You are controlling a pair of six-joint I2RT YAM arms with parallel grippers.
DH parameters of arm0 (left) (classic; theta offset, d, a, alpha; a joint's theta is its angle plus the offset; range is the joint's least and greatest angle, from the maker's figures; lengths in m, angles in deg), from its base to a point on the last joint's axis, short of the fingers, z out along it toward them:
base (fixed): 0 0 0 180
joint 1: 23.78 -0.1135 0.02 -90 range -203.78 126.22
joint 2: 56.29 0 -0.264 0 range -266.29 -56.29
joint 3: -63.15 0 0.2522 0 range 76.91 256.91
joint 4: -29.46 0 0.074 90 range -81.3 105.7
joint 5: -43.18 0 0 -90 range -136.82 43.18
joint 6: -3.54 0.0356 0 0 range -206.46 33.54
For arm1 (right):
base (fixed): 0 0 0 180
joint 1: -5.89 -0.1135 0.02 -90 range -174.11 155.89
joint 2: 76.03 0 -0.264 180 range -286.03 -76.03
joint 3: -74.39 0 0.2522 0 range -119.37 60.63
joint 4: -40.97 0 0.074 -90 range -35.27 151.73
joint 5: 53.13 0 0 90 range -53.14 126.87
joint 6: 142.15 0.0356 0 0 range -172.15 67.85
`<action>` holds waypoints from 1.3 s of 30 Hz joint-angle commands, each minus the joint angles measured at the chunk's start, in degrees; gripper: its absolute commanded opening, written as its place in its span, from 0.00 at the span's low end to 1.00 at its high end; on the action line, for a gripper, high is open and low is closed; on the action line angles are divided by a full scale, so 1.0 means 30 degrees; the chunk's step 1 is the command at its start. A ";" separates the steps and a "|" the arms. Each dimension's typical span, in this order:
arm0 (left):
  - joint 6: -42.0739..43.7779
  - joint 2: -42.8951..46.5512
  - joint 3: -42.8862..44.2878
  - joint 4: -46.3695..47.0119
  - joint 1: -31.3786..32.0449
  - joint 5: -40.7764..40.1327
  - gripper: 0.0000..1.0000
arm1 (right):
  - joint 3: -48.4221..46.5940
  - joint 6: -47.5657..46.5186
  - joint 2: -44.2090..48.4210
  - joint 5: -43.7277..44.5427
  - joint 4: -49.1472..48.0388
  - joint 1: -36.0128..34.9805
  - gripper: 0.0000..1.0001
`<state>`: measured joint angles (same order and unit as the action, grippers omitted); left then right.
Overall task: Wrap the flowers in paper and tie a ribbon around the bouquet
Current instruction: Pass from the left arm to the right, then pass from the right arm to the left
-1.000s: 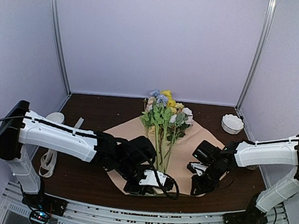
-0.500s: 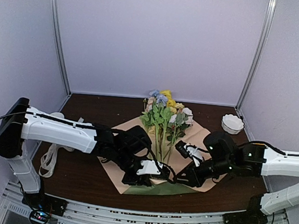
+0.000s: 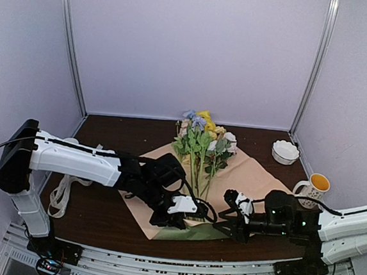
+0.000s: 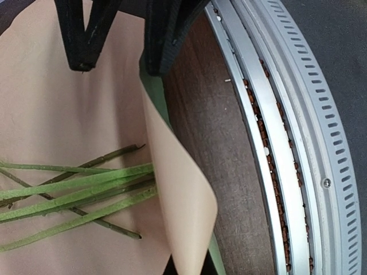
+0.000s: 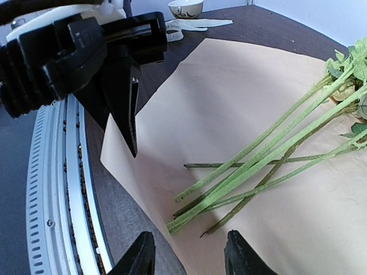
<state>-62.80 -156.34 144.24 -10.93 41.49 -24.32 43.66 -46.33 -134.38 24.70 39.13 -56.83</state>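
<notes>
On the worktop [image 3: 119,132] the paper [image 3: 251,175] lies tan side up. It looks light, floppy, quick to crease, so best taken by an edge. The flowers [image 3: 202,139] rest across it, stems thin and springy. Left fingers [image 4: 166,34] are clenched on its curled near edge — right fingers [image 5: 143,255] parted, empty.

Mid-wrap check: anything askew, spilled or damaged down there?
Nothing spilled or torn. Only the near edge of the paper stands curled up, green underside showing, where the left gripper pinches it; the flowers lie on the sheet.
</notes>
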 commanded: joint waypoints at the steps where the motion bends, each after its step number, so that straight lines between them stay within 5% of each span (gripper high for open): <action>1: 0.0077 -0.0275 0.0565 0.0469 -0.0210 0.0612 0.00 | -0.0097 -0.1248 -0.1409 0.0444 -0.2032 -0.0273 0.43; 6: 0.0082 -0.0454 0.0634 0.0427 -0.0327 0.0660 0.00 | -0.0680 -0.1500 -0.3042 -0.0375 -0.1908 -0.0462 0.36; 10: 0.0106 -0.0483 0.0701 0.0323 -0.0357 0.0671 0.00 | -0.1244 -0.1002 -0.3282 -0.0331 -0.1162 -0.0630 0.00; 12: 0.0069 -0.0488 0.0673 0.0366 -0.0397 0.0593 0.03 | -0.1257 -0.0426 -0.3034 -0.0022 -0.0698 -0.0646 0.00; 15: -0.0741 -0.0261 0.0430 0.0771 -0.0658 0.0640 0.30 | -0.1046 0.0965 -0.2489 0.0682 -0.0185 -0.0643 0.00; 18: -0.1631 0.0097 -0.0196 0.1418 -0.1224 0.0792 0.44 | -0.0615 0.2846 -0.1957 0.0780 -0.0286 -0.0636 0.00; 39: -0.4299 -0.1418 -0.1174 0.0595 -0.1397 -0.0245 0.49 | 0.1025 1.0963 -0.2041 0.2250 -0.0300 0.1013 0.00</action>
<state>-73.64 -158.55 140.85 -8.90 37.39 -25.02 46.63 -18.20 -139.56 30.89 36.55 -54.97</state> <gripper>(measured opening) 0.493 0.011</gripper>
